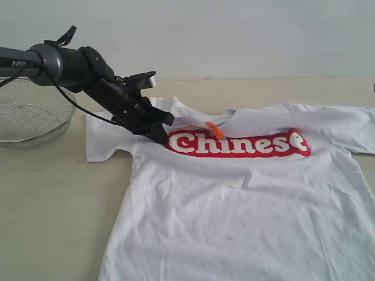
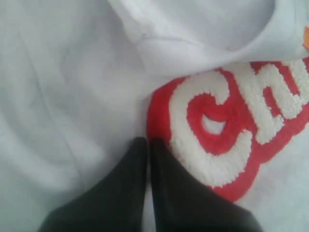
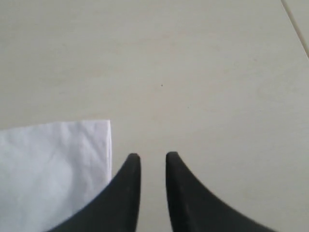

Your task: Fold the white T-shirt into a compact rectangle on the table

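The white T-shirt [image 1: 234, 199] lies spread on the table [image 1: 53, 199], front up, with red "Chinese" lettering [image 1: 237, 143] across the chest and a small orange tag [image 1: 214, 129] at the collar. My left gripper [image 1: 159, 138] presses down on the shirt just beside the letter C [image 2: 217, 125]. Its jaws [image 2: 147, 141] are closed to a thin slit with white cloth in it. The shoulder cloth [image 2: 193, 43] beyond the tips is bunched into a fold. My right gripper [image 3: 153, 155] hangs open over bare table [image 3: 193, 72], next to a sleeve edge [image 3: 48, 169]. It is out of the exterior view.
A round silver wire-mesh basket [image 1: 29, 117] sits at the table's left, behind the left arm. The shirt runs off the exterior view at the bottom and right. A pale wall stands behind the table.
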